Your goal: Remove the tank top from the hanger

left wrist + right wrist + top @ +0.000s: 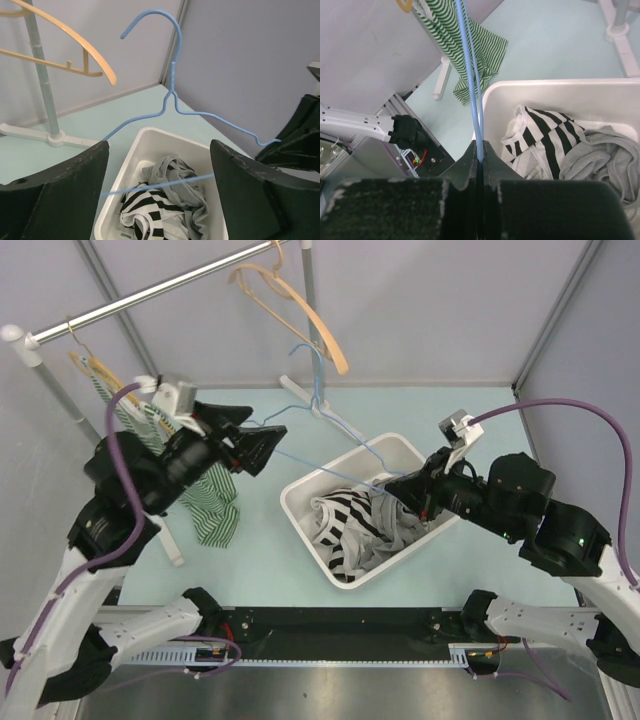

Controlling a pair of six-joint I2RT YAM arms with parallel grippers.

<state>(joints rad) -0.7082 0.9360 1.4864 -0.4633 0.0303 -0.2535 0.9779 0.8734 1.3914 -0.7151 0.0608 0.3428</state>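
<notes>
I have the right gripper (480, 159) clamped on one end of the bare blue hanger (172, 85), over the right side of the white bin (300, 508). The tank top (345, 520) is off it: I take it to be the black-and-white striped piece in the bin, beside a grey garment (398, 528). The left gripper (160, 192) sits past the bin's far-left corner, jaws wide, gripping nothing, with the hanger wire running between them.

Risk: a single pinch on thin wire. The hanger may swivel, droop and hook the cloth below. Carried toward the far rail (150, 295), it could foul the wooden hanger (300, 310).
</notes>
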